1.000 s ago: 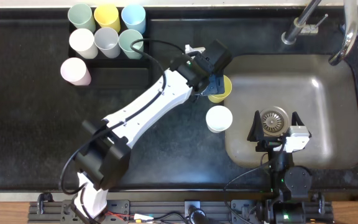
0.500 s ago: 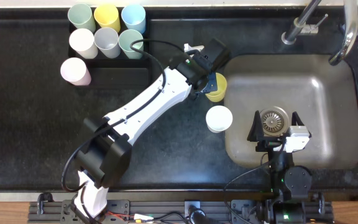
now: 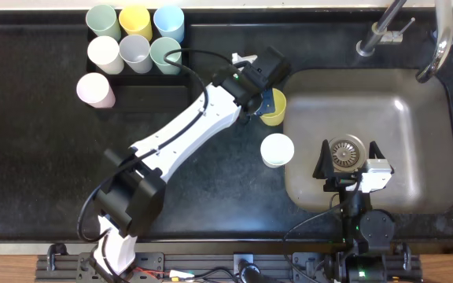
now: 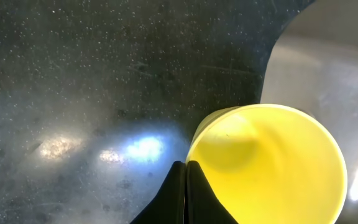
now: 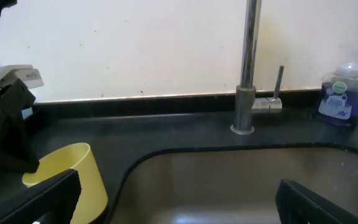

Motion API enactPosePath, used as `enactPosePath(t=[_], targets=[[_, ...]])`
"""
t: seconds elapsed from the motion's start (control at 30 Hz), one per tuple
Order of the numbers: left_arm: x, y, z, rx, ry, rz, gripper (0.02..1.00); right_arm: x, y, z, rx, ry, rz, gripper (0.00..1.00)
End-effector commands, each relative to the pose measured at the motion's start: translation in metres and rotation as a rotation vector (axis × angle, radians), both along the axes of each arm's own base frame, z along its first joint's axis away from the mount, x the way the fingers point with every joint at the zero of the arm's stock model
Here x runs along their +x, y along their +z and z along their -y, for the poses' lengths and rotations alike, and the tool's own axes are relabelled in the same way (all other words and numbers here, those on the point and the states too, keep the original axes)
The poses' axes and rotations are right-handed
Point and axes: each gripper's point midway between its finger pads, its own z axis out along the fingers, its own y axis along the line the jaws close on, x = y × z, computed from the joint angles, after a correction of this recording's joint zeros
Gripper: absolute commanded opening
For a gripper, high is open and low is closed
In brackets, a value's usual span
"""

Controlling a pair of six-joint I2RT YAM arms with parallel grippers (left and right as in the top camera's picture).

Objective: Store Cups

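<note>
A yellow cup [image 3: 275,111] [image 4: 272,165] stands at the sink's left edge. My left gripper [image 3: 264,101] [image 4: 186,169] is shut on its rim, one finger inside and one outside. The same yellow cup [image 5: 74,175] appears in the right wrist view beside the left arm. A white cup [image 3: 277,149] stands upright just nearer the arm bases. A black tray [image 3: 152,93] at the far left holds several pastel cups [image 3: 135,49]. A pale pink cup [image 3: 95,89] sits at its left edge. My right gripper [image 3: 346,159] [image 5: 178,186] hangs open over the sink, holding nothing.
The steel sink [image 3: 415,118] [image 5: 229,180] fills the right side, with a drain [image 3: 347,151] under the right gripper. A faucet [image 3: 384,27] [image 5: 247,68] and a soap bottle [image 5: 344,93] stand behind it. Dark speckled counter [image 3: 46,157] lies left of the sink.
My left gripper has barely moved and has closed on the yellow cup's rim at the sink edge. The right arm has stayed still.
</note>
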Motion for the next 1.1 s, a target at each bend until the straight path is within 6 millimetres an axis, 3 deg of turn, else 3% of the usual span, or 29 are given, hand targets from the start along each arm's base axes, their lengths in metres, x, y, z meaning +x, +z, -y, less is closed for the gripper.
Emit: enactPosePath(t=[0.03, 0.27, 0.4, 0.57, 0.67, 0.83, 1.1], targets=[[0.012, 0.05, -0.012, -0.075, 0.036, 0.071, 0.036, 0.0, -0.003, 0.0, 0.007, 0.0, -0.001, 0.998], [0.013, 0.13, -0.058, -0.179, 0.112, 0.171, 0.036, 0.0, -0.003, 0.0, 0.007, 0.0, 0.0, 0.998], [0.01, 0.154, -0.113, -0.205, 0.255, 0.154, 0.036, 0.0, -0.003, 0.0, 0.007, 0.0, 0.0, 0.998], [0.003, 0.145, -0.203, -0.146, 0.505, 0.044, 0.036, 0.0, -0.003, 0.0, 0.007, 0.0, -0.001, 0.998], [0.002, 0.134, -0.24, -0.114, 0.599, -0.004, 0.036, 0.0, -0.003, 0.0, 0.007, 0.0, 0.0, 0.996], [0.008, 0.12, -0.276, -0.06, 0.693, -0.021, 0.036, 0.0, -0.003, 0.0, 0.007, 0.0, -0.001, 0.996], [0.008, 0.098, -0.302, 0.033, 0.759, -0.075, 0.036, 0.0, -0.003, 0.0, 0.007, 0.0, 0.0, 0.998]])
